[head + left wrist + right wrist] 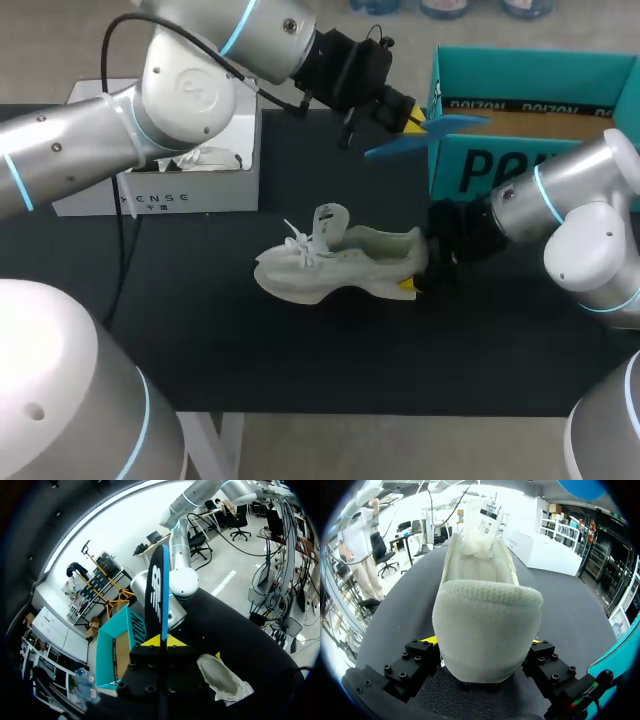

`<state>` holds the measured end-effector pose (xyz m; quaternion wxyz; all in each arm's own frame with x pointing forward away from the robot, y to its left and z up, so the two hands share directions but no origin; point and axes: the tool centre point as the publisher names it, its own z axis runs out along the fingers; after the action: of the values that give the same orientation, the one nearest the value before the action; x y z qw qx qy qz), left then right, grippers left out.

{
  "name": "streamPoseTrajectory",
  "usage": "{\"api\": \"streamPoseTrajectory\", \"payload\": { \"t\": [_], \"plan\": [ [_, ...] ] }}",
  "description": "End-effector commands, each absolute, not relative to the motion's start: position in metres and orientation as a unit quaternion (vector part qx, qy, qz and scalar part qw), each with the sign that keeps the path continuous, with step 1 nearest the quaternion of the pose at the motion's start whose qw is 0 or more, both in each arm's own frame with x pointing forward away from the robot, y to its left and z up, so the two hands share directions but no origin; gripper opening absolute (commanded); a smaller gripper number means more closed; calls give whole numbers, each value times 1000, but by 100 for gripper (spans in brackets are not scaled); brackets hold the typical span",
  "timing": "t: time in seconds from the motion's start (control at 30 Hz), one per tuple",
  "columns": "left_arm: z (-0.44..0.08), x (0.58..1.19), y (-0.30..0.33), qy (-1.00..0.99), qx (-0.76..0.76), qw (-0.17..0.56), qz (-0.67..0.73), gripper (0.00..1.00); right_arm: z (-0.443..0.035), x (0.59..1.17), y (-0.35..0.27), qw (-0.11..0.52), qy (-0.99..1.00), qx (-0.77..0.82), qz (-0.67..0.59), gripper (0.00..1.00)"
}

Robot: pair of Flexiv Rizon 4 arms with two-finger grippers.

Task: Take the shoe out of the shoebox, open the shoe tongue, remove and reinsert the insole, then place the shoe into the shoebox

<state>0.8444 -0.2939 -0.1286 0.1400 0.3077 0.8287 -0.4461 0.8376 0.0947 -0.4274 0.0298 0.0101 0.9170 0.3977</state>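
Left end effector (pixel 413 120), in the head view, is closed on the middle of one side edge of a thin blue insole (pixel 425 138) and holds it in the air at the far side, just left of the teal cardboard shoebox (pixel 470 165). The right end effector (pixel 420 265) grips the heel of the white laced sneaker (pixel 330 268), which stands on the black tabletop (pixel 300 360) near the middle, with its toe to the left and its tongue lifted up. A white cardboard box (pixel 190 190) stands at the far left.

From the left wrist view, the insole is seen on its edge, pinched between the two yellow tips. The sneaker lies below, to the right, well apart from it.

From the right wrist view, the heel sits between the fingers, touched from both sides, and the mouth of the sneaker is open ahead.

I judge that the insole is already out, so the step in hand is to put it in again. The next move calls for bringing the insole down over the open mouth and sliding it toward the toe while the right end effector keeps the heel steady.
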Motion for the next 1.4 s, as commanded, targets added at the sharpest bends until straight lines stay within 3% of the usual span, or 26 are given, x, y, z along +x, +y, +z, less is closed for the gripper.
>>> {"api": "streamPoseTrajectory", "payload": {
  "t": [0.03,0.2,0.33,0.7,1.03,1.3,1.4],
  "plan": [
    [-130,845,-295,828,308,141,-447,0,-433,838,96,31,917,11,397,0],
    [-130,845,-295,828,308,141,-447,0,-433,838,96,31,917,11,397,0],
    [-104,827,-299,811,231,108,-527,0,-433,838,96,31,917,11,397,0],
    [-45,768,-296,722,109,-64,-680,0,-433,838,96,31,917,11,397,0],
    [-15,689,-287,685,40,-219,-694,0,-433,838,96,31,917,11,397,0],
    [-7,645,-266,642,-18,-313,-700,0,-433,838,96,31,917,11,397,0],
    [-8,639,-261,624,-22,-315,-715,0,-433,838,96,31,917,11,397,0]
  ]
}}
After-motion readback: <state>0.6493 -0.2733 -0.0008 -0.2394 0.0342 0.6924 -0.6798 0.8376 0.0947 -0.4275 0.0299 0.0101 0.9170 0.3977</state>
